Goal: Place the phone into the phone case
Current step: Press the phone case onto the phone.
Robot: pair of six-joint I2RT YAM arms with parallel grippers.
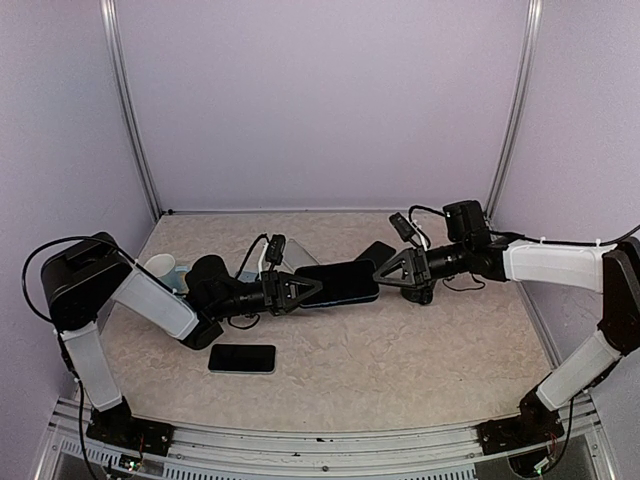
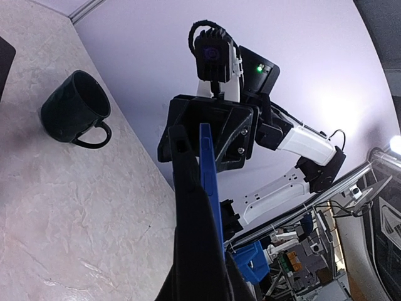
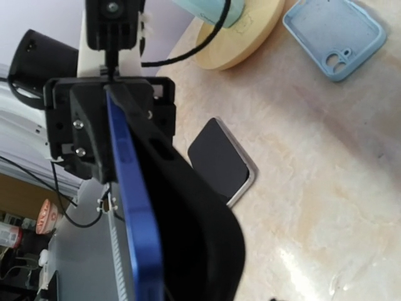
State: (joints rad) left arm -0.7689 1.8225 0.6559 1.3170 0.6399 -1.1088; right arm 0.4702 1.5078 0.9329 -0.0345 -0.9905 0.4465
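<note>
Blue-edged phone (image 1: 335, 283), dark screen up, is clamped by the left fingers (image 1: 284, 291). Right fingers (image 1: 386, 270) touch it, grip unclear. A spare phone (image 1: 242, 358) lies nearer on the surface (image 1: 400, 370).

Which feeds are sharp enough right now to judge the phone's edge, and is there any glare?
Top external: evenly lit, soft shadows, phone sharp. Left wrist: strong wide-angle bending; phone's blue edge soft up close, mug crisp. Right wrist: near edge blurred, mild glare on the table, blue case clear.

The beige marbled table (image 1: 400, 350) bears a black phone (image 1: 242, 358), dark mug (image 2: 75, 110) and blue case (image 3: 335, 34).
</note>
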